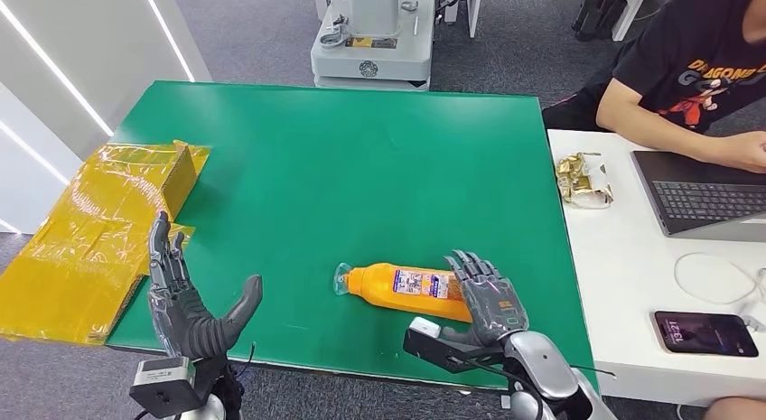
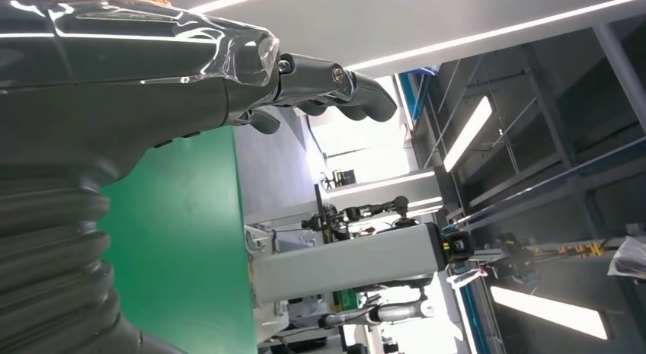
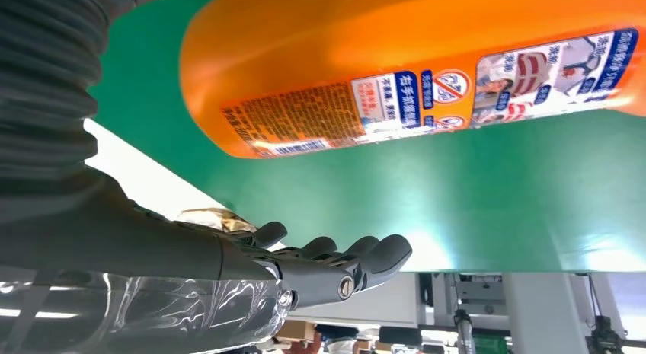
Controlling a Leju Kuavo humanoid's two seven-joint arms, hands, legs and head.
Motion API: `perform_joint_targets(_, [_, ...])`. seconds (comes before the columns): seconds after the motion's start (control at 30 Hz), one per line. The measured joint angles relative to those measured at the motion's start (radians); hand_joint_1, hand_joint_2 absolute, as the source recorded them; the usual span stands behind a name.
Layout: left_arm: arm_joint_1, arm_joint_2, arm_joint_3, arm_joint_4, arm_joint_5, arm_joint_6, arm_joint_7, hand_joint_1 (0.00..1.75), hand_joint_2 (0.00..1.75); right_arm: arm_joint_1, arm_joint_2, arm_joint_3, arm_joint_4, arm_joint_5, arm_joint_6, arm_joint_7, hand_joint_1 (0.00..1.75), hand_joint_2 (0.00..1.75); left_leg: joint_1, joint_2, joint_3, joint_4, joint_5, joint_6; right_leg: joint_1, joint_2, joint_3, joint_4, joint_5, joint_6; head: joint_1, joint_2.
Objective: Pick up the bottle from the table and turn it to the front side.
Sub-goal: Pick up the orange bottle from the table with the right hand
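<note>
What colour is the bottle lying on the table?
Orange, with a white and blue printed label; the bottle shows best in the right wrist view.

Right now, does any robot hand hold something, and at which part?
Nothing is held. The right robot hand is spread open beside the base end of the lying orange bottle, with a visible gap. The left robot hand is open too.

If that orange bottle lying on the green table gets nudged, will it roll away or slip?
The orange bottle lies on its side and looks rounded, so it may roll. Its glossy plastic probably makes it a bit slippery. It seems stiff, not floppy.
</note>
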Motion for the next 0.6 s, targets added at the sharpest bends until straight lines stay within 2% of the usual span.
perform_joint_targets(0.27, [0.0, 0.0, 0.0, 0.0, 0.0, 0.006, 0.0, 0.0, 1.75, -0.052, 0.014, 0.029, 0.064, 0.005, 0.02, -0.012, 0.0, 1.75, 0.0, 0.0, -0.001, 0.0, 0.0, 0.0, 0.0, 0.0, 0.0, 0.0, 0.0, 0.0, 0.0, 0.0])
perform_joint_targets(0.6, [-0.001, 0.001, 0.0, 0.0, -0.001, 0.026, 0.0, 0.0, 1.75, -0.194, 0.068, 0.09, 0.278, -0.03, 0.047, -0.056, 0.0, 1.75, 0.0, 0.0, 0.0, 0.0, 0.0, 0.0, 0.0, 0.0, 0.0, 0.0, 0.0, 0.0, 0.0, 0.0])
